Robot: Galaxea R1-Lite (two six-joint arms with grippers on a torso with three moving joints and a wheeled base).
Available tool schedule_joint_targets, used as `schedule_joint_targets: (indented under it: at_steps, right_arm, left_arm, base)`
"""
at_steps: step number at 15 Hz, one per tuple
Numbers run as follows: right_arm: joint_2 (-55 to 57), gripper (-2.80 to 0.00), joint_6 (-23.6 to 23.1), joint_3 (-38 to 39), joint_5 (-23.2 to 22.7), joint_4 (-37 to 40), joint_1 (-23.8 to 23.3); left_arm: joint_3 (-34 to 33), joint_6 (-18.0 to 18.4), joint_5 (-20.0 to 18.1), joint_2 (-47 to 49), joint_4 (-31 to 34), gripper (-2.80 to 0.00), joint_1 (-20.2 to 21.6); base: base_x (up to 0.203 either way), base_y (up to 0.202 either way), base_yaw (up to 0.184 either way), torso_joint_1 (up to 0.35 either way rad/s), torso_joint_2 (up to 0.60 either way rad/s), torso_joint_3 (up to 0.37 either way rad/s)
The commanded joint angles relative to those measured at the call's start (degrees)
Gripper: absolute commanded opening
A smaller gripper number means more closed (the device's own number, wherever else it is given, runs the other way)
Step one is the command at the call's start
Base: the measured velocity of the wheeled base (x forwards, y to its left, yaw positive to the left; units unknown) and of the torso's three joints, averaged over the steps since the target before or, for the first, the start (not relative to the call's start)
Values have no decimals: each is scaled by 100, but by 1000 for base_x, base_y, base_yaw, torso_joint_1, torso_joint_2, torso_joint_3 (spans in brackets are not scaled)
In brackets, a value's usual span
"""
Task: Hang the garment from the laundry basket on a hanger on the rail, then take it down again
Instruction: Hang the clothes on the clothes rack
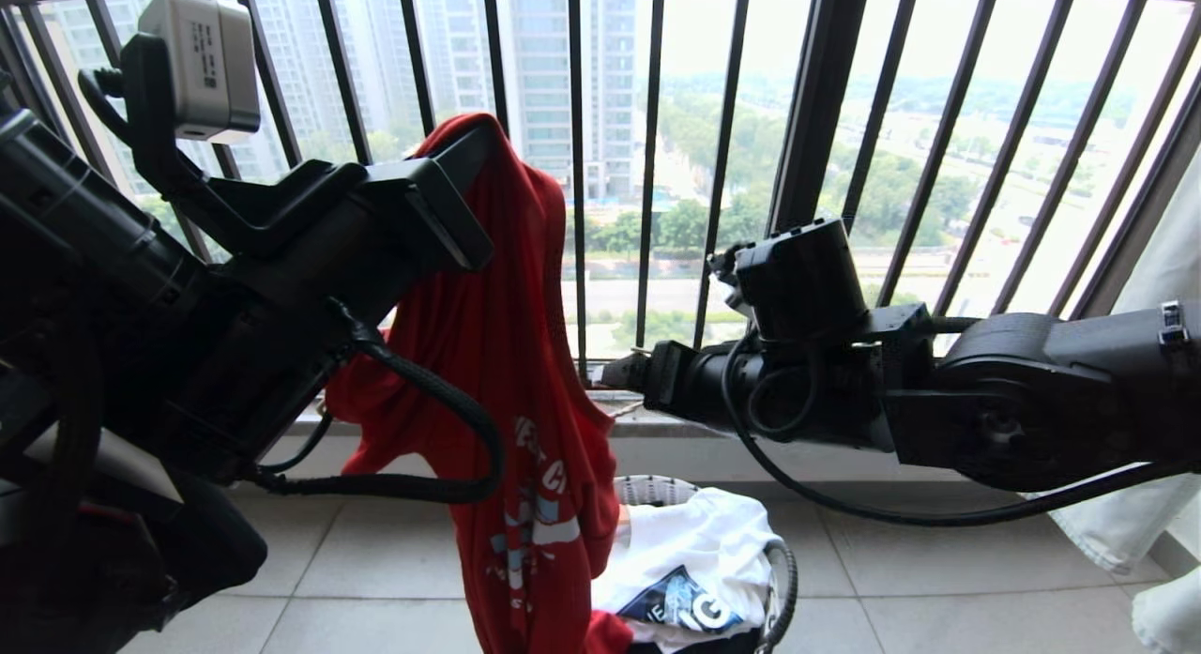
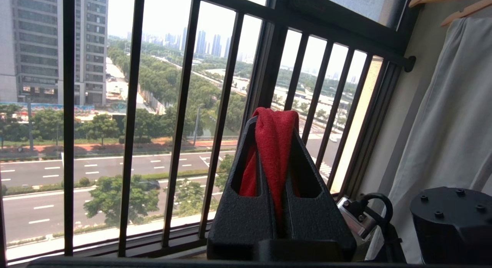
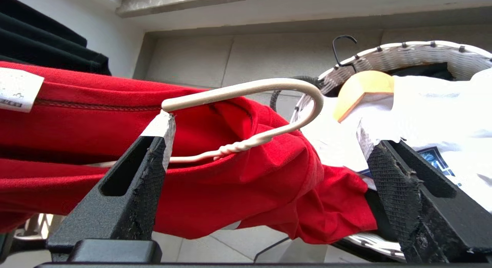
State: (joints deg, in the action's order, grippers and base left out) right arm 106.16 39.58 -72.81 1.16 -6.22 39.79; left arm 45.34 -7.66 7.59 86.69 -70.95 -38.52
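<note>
Standing on a balcony, I see a floor of pale tiles (image 1: pixel 394 560) under me and a black barred window railing (image 1: pixel 647 166) in front, with a city street and trees far behind it. A low stone sill (image 1: pixel 657 427) runs along the foot of the bars.

My left gripper (image 2: pixel 275 124) is raised high, near the bars, and its jaws are pressed together on a fold of the garment (image 1: pixel 507 354). The red cloth hangs down from there in a long loose fall, and its lower end reaches the laundry basket (image 1: pixel 657 490) on the floor. My right gripper (image 3: pixel 265 152) comes in low from the right side, with its jaws spread wide and holding nothing. Between them lies the hanger (image 3: pixel 269 102), its white hook curving over the red cloth; one fingertip is just beside the end of the hook.

The basket stands close to the sill, so the space between it, the hanging garment and the bars is narrow. Inside the basket lies a white printed shirt (image 1: pixel 694 551) with a wooden hanger (image 3: pixel 363 91) on top of it. A pale curtain (image 1: pixel 1163 260) hangs at the right edge, behind my right arm. More tiles lie open on the left of the basket.
</note>
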Motion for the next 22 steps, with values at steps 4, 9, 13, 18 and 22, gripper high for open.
schedule_joint_targets:
  at_steps: [4, 9, 13, 18, 22]
  right_arm:
    - [412, 0, 235, -270, 6, 121, -6]
    - [626, -280, 327, -567, 7, 342, -15]
    - [570, -280, 331, -700, 7, 420, -19]
    - [201, -280, 141, -743, 60, 429, -15]
    - [-102, -280, -113, -726, 490, 423, -9]
  left_arm:
    - [1, -8, 5, -3, -42, -280, 3]
    - [10, -8, 5, -3, -42, -280, 11]
    - [10, -8, 5, -12, -42, -280, 29]
    - [-34, -8, -17, 14, -37, -280, 29]
    - [-130, 36, -48, 16, 26, -280, 29]
  base:
    - [0, 0, 0, 0, 0, 0]
    - [0, 0, 0, 0, 0, 0]
    - [0, 0, 0, 0, 0, 0]
    - [0, 0, 0, 0, 0, 0]
    - [0, 0, 0, 0, 0, 0]
